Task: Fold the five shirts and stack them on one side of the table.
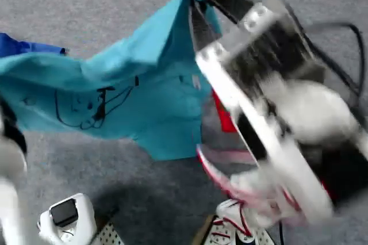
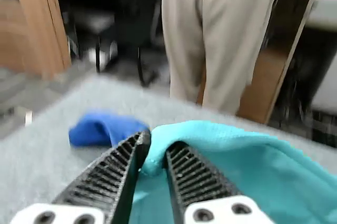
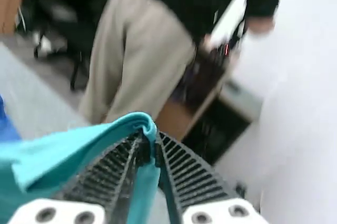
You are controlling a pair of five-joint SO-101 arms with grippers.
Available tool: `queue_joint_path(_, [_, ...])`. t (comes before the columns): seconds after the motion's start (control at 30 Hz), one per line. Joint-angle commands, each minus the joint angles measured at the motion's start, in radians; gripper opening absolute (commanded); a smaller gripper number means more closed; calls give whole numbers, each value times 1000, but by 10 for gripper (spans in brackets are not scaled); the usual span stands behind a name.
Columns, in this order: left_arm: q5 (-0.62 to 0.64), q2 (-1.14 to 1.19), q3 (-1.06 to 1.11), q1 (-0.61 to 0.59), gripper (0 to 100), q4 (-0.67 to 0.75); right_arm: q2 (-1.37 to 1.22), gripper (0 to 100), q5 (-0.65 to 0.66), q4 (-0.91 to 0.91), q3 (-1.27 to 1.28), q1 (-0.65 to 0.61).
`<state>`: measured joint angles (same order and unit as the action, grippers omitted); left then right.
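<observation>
Teal shirt [image 1: 132, 92] hangs stretched over the table [image 1: 115, 182], held at two edges; left gripper [image 2: 156, 150] clenched on one edge, right gripper [image 3: 150, 142] clenched on the other; each bite looks thin, only at the tips; likely risk: a tug pulls cloth free and the shirt drops crumpled; blue shirt [image 2: 102, 128] lies near the left grip and could snag.

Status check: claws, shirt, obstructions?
Left claw shut on teal shirt. Right claw shut on same shirt. Shirt held up between them. Blue shirt bunched beyond it.
</observation>
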<state>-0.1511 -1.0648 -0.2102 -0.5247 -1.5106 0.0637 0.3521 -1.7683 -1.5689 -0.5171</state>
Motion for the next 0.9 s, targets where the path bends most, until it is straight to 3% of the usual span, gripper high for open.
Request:
queue_joint_path(0.0, [6,-91,-35,-11,19,-3,110,2,34,-15,-19,-56])
queue_joint_path(0.3, [5,-180,-43,-11,19,-219,259,2,32,-15,-15,-74])
queue_joint_path(0.47, [8,-199,-12,-11,19,-249,312,2,32,-3,117,-74])
queue_joint_path(0.73, [8,-205,161,-11,19,-247,308,2,31,258,463,-217])
queue_joint_path(0.87, [5,-205,195,-11,19,-247,312,2,40,344,529,-225])
